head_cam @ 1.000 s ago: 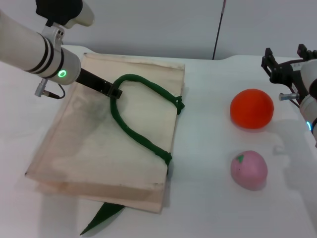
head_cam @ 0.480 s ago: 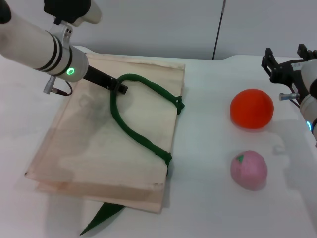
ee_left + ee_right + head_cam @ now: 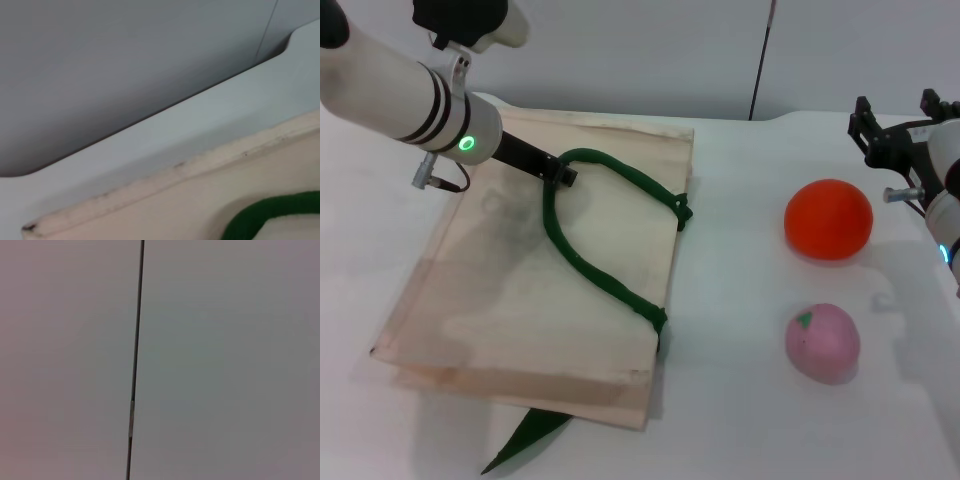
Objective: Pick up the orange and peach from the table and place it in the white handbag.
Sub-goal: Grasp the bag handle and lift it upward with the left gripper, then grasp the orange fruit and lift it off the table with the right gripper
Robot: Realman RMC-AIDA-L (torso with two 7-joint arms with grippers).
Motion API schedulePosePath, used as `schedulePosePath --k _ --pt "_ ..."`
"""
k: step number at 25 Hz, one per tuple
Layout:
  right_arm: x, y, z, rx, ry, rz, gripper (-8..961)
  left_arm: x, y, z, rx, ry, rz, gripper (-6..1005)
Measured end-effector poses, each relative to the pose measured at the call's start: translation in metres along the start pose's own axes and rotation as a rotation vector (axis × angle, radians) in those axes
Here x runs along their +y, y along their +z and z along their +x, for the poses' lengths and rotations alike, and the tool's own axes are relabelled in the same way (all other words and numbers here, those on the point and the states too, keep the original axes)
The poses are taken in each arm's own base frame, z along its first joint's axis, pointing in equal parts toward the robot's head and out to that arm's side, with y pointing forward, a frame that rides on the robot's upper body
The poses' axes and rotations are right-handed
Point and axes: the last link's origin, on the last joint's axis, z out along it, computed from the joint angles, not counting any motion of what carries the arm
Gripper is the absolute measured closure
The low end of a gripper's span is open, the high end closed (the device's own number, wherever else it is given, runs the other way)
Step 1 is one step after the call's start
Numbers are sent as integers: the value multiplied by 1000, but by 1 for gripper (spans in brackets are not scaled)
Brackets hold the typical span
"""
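Left white arm reaching in from ten o'clock, green light lit at wrist, slim black gripper (image 3: 558, 174) angled toward four o'clock. Right black gripper (image 3: 892, 135) parked at three o'clock, raised.

No text, label, brand, number or sign can be read in any view, neither on the flat cream fabric handbag with dark green rope handles (image 3: 520, 290) nor on the white desk (image 3: 740, 400).
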Motion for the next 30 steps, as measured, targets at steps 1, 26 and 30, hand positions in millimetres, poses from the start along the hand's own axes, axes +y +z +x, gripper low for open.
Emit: schedulePosePath --k 1,26,30 --pt "0 0 0 0 0 0 201 0 0 0 0 -2 1 552" --pt "-8 -1 7 25 -17 26 205 -12 -27 14 121 -20 -4 877" --pt "-13 -2 9 64 -66 53 206 -10 -57 24 205 2 -49 877"
